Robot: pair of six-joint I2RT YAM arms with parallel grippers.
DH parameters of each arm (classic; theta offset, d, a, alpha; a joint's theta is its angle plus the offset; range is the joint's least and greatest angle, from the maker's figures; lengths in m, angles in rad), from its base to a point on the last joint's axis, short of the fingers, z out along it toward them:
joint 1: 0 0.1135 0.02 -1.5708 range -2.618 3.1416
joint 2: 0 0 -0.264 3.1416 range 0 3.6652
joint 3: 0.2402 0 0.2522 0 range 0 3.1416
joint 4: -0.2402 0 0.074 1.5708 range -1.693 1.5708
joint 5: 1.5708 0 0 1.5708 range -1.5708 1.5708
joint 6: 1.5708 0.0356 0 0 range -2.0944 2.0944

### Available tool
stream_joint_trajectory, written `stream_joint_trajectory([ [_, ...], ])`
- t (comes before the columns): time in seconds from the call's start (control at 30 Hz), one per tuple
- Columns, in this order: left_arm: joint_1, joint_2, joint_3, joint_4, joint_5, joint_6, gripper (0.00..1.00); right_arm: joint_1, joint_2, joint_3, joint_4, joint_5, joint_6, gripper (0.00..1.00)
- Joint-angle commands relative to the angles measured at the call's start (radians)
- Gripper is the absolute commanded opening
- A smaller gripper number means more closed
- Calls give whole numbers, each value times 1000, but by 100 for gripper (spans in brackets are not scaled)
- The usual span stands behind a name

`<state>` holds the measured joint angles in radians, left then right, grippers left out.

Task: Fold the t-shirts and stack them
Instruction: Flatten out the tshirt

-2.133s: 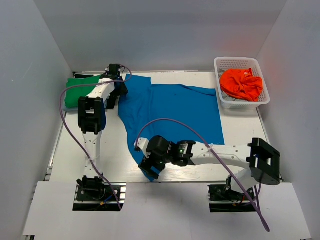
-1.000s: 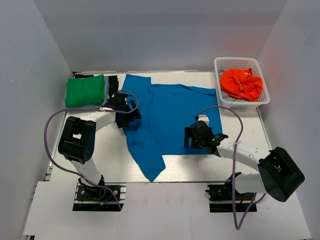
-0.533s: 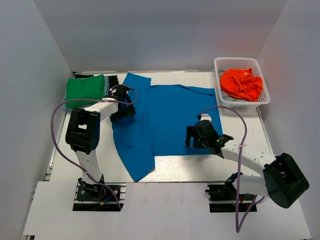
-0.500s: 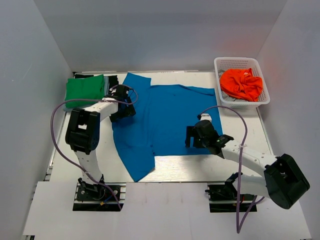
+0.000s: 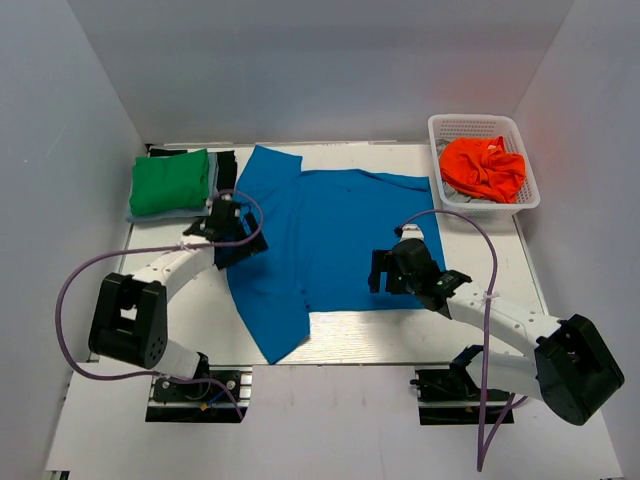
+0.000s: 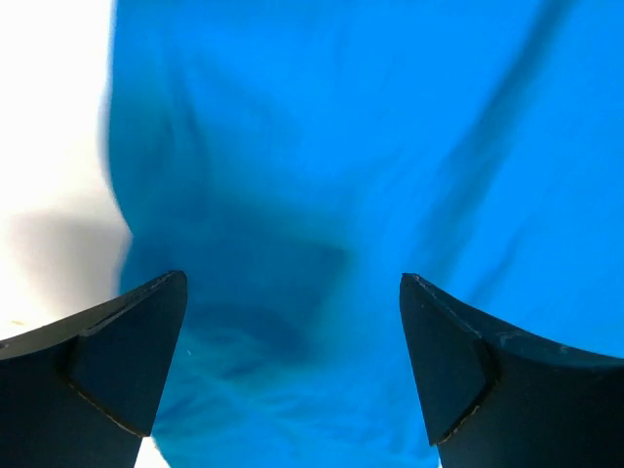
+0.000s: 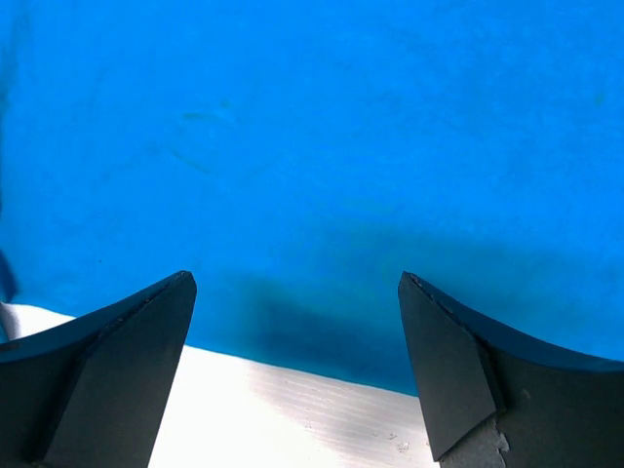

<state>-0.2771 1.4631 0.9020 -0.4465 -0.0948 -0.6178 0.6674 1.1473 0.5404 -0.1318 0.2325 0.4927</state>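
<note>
Blue t-shirt (image 5: 345, 225) | it now lies spread out, so you have the first fold still to do | your left fingers (image 6: 117, 361) and right fingers (image 7: 107, 361) are wide, holding nothing

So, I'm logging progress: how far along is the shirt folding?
Done: a green t-shirt sits folded at the far left. In hand: the blue t-shirt lies mostly spread, left gripper and right gripper open over it. Left: the orange t-shirt waits in the basket.
</note>
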Motion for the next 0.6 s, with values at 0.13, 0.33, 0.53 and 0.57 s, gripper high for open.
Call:
stream_joint_trajectory([
  [0.13,-20,-121,-319,114,170,-125,100,-3,-20,20,-35,-10,27,90],
  [0.33,-30,-201,-408,16,150,-172,100,-6,-46,4,-43,-38,40,90],
  [0.53,-30,-237,-353,-59,14,-217,100,-3,-34,9,-23,-53,9,90],
  [0.57,-30,-215,-324,-81,-41,-230,100,-2,-32,26,-26,-41,9,90],
])
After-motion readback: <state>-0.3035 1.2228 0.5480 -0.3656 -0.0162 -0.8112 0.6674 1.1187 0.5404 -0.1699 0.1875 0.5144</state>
